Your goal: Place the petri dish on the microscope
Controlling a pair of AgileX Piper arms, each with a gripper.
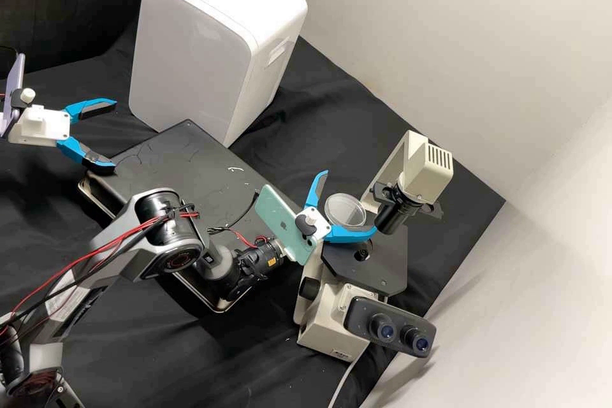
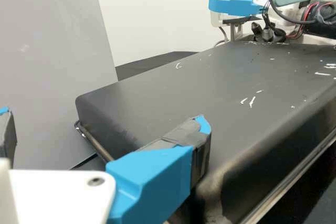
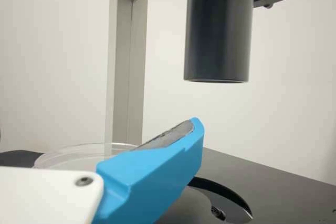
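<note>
One petri dish (image 1: 345, 209) lay between the right pincer's open fingers on the single microscope's (image 1: 344, 319) stage (image 1: 389, 261), beside its dark lens tube (image 3: 218, 24). The left pincer (image 1: 113, 134), released, hung well away from the microscope.

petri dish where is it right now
In the high view the petri dish rests between the right gripper's open fingers, on the black microscope stage and beside the dark lens tube, on the bench's right half.
</note>
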